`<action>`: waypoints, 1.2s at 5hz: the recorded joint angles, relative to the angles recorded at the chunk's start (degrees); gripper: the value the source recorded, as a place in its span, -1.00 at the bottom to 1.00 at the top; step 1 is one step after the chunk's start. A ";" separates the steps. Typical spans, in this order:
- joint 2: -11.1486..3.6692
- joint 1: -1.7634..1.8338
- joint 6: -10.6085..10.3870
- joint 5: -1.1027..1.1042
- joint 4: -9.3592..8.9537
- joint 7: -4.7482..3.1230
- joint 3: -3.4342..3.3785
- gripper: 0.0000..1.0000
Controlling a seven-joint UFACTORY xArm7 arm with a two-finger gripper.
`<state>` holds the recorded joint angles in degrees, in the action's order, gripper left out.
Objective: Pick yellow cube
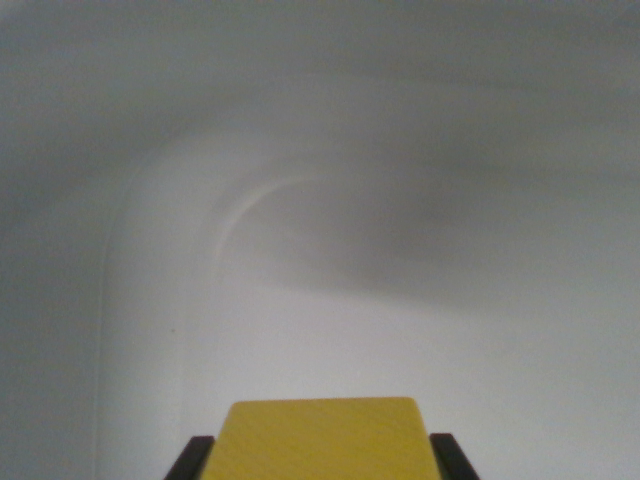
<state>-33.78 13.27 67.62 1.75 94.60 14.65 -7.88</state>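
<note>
Nearest your camera, the yellow cube (322,438) sits clamped between the end effector's (320,462) two dark fingers (190,460), held square for the pick, with only blurred grey-white surface (330,200) beyond the cube.

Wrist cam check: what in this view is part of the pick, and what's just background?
Part of the job:
yellow cube, at the bottom edge
gripper, a dark finger showing on each side of the cube

Background:
white curved surface, blurred, nothing else on it
</note>
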 joint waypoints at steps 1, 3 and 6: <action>0.79 0.01 2.67 -0.10 1.88 0.02 -0.07 1.00; 1.59 0.03 5.38 -0.21 3.80 0.05 -0.13 1.00; 2.40 0.04 8.08 -0.31 5.71 0.07 -0.20 1.00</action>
<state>-31.38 13.31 75.70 1.44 100.31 14.72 -8.08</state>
